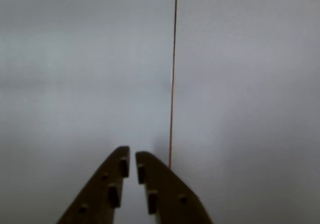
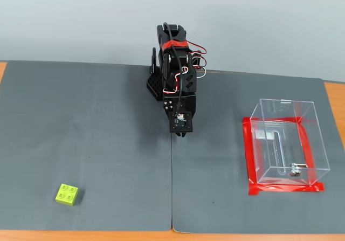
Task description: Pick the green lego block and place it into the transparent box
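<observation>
Nearest you in the fixed view, the green lego block (image 2: 66, 194) sits on the grey surface (image 2: 97, 133) at lower left, well apart from the transparent box (image 2: 287, 142) at right, while your jaws (image 1: 132, 156) are nearly closed and hold nothing.

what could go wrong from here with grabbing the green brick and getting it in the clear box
1. The green lego block sits far off at the fixed view's lower left, and the wrist view shows only mat, so the gripper would likely approach without seeing it at first.
2. The fingers are nearly closed; unless they open before descending they could knock the small block away.
3. The transparent box has tall clear walls; a low carry might hit its rim.
</observation>
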You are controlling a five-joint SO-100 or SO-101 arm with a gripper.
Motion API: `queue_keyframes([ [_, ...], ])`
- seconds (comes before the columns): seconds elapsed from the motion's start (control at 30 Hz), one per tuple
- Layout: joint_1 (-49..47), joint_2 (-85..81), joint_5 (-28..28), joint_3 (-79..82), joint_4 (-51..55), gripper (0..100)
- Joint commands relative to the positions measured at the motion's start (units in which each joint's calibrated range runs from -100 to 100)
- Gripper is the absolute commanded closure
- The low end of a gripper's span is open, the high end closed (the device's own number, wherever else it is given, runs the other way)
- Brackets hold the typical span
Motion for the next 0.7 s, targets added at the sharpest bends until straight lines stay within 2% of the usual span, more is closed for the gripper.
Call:
queue_keyframes([
  [0.0,-0.11,-0.17,0.25,-0.4,0.06,98],
  [0.67,-0.18,-0.17,0.25,-0.4,-0.2,98],
])
